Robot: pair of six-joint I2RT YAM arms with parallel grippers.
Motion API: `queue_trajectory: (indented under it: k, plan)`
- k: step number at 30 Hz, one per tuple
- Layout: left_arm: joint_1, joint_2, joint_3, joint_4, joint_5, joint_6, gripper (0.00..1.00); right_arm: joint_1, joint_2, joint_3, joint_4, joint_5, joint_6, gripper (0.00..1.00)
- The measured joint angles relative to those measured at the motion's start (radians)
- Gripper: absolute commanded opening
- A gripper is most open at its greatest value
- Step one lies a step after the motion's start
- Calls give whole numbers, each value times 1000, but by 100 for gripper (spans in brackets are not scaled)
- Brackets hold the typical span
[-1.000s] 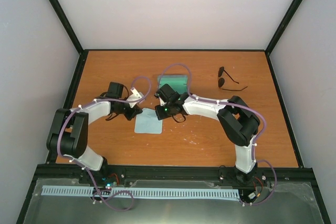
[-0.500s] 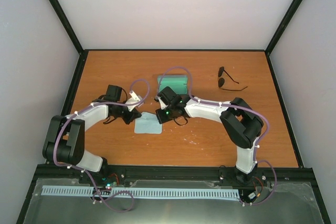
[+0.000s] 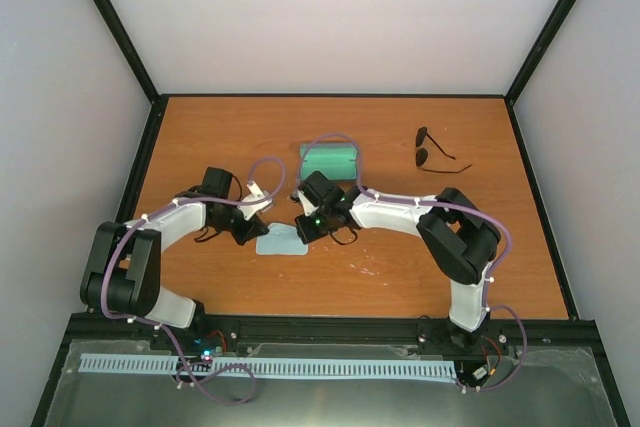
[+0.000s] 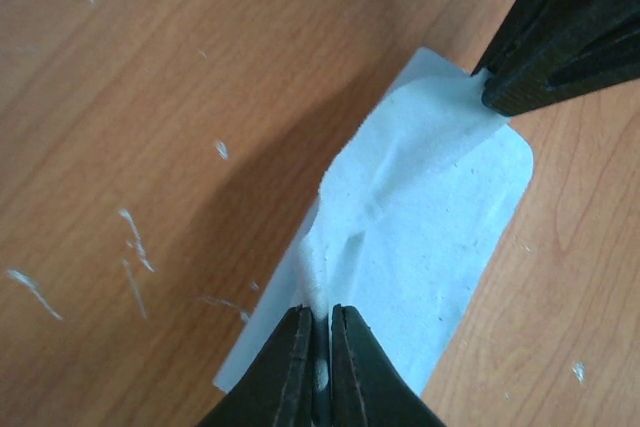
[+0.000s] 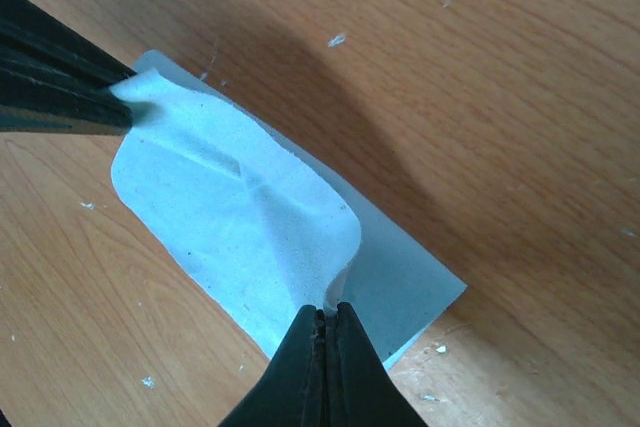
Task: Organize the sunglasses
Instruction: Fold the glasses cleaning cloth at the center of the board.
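The sunglasses (image 3: 432, 151), thin black frame with dark lenses, lie at the far right of the table, away from both arms. The light-blue cloth (image 3: 280, 242) lies mid-table, partly folded over itself. My left gripper (image 3: 258, 229) is shut on one corner of the cloth (image 4: 400, 217) and holds it lifted. My right gripper (image 3: 300, 230) is shut on the opposite corner of the cloth (image 5: 240, 207). Each wrist view shows the other gripper's black fingers pinching the far corner. The open case (image 3: 330, 160) with green inside sits just behind the right gripper.
Black frame rails (image 3: 330, 97) edge the table on all sides. The wood surface (image 3: 380, 267) carries white scuff marks.
Both grippers have moved toward the near edge with the cloth's far corners, folding it over itself; the cloth now looks about half as deep. The case has become more visible.
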Motion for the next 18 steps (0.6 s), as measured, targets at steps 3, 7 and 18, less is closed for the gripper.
queue_trajectory:
  k: [3,7,18]
  plan:
    - [0,-5,-18,-14,2,6,9,5,0,-2,0,-7,-4,3]
    - [0,-21,-40,-34,6,8,11,10,0,-14,0,-14,-7,3]
    - [0,-83,-58,-71,10,15,16,23,0,-39,0,-31,-22,3]
